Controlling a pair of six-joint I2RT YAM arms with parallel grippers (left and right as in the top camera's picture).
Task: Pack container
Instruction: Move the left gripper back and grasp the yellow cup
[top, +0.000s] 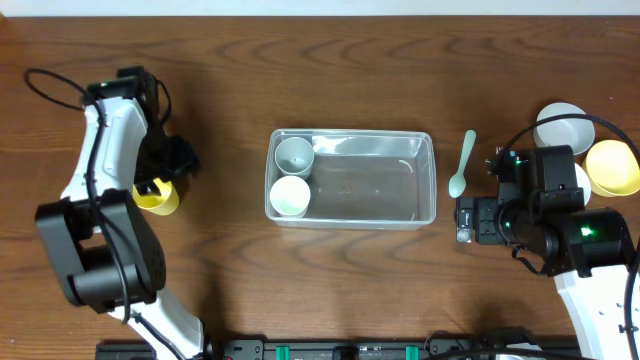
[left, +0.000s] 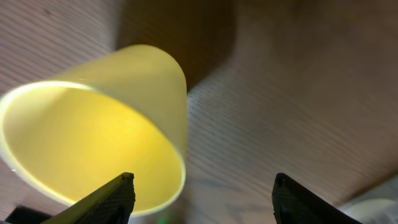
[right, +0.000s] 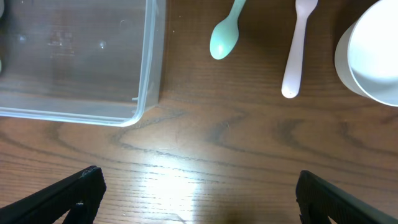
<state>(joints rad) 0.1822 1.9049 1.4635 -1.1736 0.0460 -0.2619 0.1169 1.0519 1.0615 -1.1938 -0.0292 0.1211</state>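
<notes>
Clear container (top: 350, 132) in the middle of the table (top: 300, 60), both pincers spread.
It is a shallow rectangular tub of transparent plastic with rounded corners and a rim. A grey cup (top: 294, 153) and a white cup (top: 291, 196) stand at its 9 o'clock end. The left gripper (left: 202, 199) is spread at a glossy yellow cup (left: 93, 137), and the right gripper (right: 199, 193) is spread above the wood grain.

Overhead camera looks straight down on the whole table (top: 330, 270). Left wrist camera sits very close, a yellow cup (left: 93, 137) just ahead of its fingers (left: 115, 198). Right wrist camera faces down from nearer in; ahead of its fingers (right: 68, 196), the container (right: 149, 74) corner and green spoon (right: 225, 34) also appear overhead.
</notes>
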